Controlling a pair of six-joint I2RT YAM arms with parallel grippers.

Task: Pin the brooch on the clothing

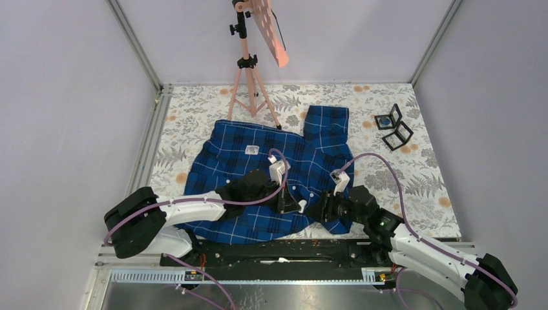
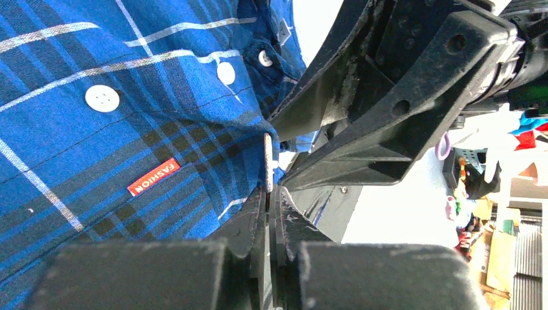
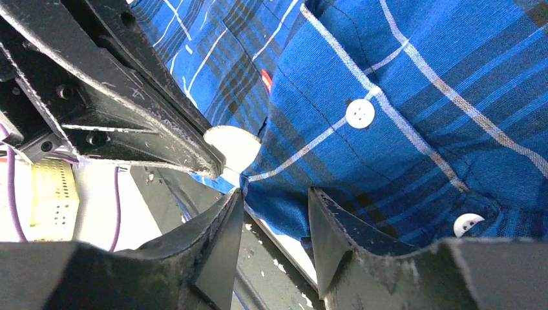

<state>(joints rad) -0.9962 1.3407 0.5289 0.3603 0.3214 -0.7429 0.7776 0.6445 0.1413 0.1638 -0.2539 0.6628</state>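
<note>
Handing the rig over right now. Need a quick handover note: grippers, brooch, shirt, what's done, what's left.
Left gripper: shut on the brooch, a white disc held at the shirt's front edge.
Right gripper: jaws apart with a fold of that edge between them; whether it grips is unclear.
Shirt: spread out, with both grippers at its lower buttons.
Done: brooch brought to the fabric.
Left: no sign that it is fastened. Pin it, then release.

Blue plaid shirt (image 1: pixel 226 148) spread flat, white brooch (image 3: pixel 231 144) at its edge.
</note>
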